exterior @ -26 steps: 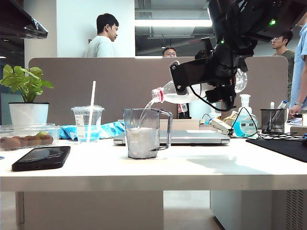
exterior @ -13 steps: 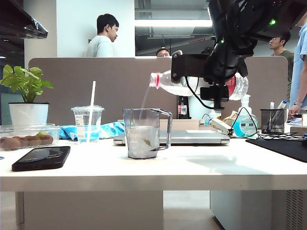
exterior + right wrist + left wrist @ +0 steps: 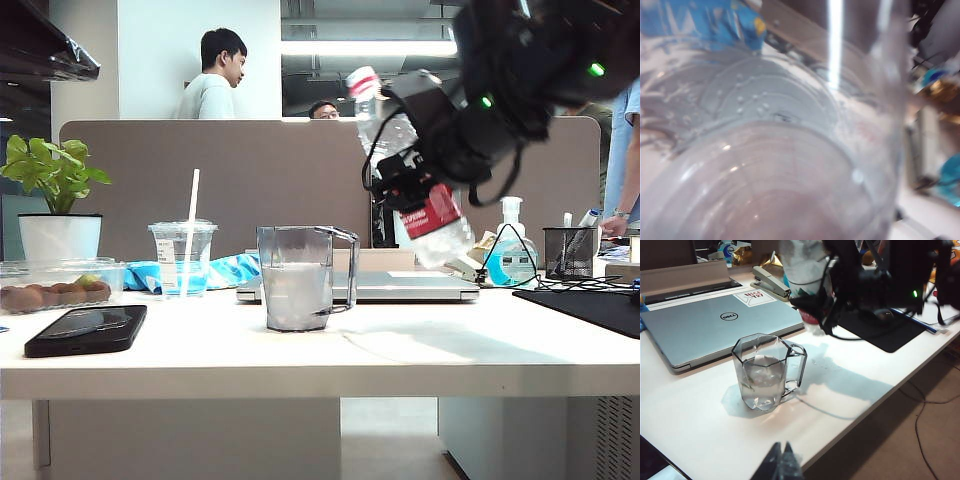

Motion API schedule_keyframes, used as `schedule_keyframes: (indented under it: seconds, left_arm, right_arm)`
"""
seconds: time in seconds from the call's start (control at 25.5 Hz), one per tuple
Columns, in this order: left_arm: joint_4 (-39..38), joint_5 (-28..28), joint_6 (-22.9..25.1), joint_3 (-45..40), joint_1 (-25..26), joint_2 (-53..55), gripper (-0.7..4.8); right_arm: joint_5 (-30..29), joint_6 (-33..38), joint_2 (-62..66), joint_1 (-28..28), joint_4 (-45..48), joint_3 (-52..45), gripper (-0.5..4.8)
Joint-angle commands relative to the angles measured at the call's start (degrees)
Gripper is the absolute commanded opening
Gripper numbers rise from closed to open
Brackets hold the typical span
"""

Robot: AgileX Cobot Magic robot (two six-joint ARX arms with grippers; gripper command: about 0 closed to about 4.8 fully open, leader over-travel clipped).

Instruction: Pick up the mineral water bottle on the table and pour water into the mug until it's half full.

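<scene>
- The right gripper (image 3: 420, 150) is up in the air on the right of the exterior view, clamped around the mineral water bottle (image 3: 405, 160), well above the table (image 3: 420, 350)
- The bottle is tipped back toward upright now, red neck ring high and leaning left, red label low toward the base; a second ago it lay near level with a stream running into the mug
- No stream falls from its mouth at this instant
- The mug (image 3: 297, 277) stands on the table left of and below the bottle, handle to the right, water (image 3: 296, 295) sitting at roughly half its height
- In the left wrist view the mug (image 3: 766, 371) stands just in front of a silver laptop (image 3: 715, 322), and the dark right arm (image 3: 880, 275) hangs over the table beyond it with the bottle (image 3: 802, 265) in its grip
- The right wrist view is filled by the clear wall of the bottle (image 3: 790, 150), droplets clinging inside
- The left gripper (image 3: 781, 464) shows only as fingertips at the near edge of the table, tips close together with nothing between them, well apart from the mug
- On the left of the table sit a black phone (image 3: 87, 330) and a lidded cup with a straw (image 3: 183, 257)
</scene>
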Motion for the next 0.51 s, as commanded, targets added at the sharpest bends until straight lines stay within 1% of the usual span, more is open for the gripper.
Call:
schedule_keyframes:
  seconds: [0.04, 0.2, 0.24, 0.51]
  left_arm:
    - [0.7, 0.2, 0.3, 0.4, 0.1, -0.1, -0.04]
    - [0.7, 0.3, 0.3, 0.4, 0.1, -0.1, -0.04]
    - [0.8, 0.2, 0.3, 0.4, 0.1, -0.1, -0.04]
    - [0.7, 0.2, 0.3, 0.4, 0.1, -0.1, -0.04]
  right_arm:
    - [-2.3, 11.7, 0.0, -0.5, 14.6, -5.4, 2.73]
    - [-3.3, 18.9, 3.2, -1.5, 29.9, -11.7, 2.73]
    - [-3.6, 20.5, 4.7, -1.8, 32.0, -12.3, 2.73]
    - [-4.7, 22.0, 10.9, -1.8, 36.8, -12.3, 2.74]
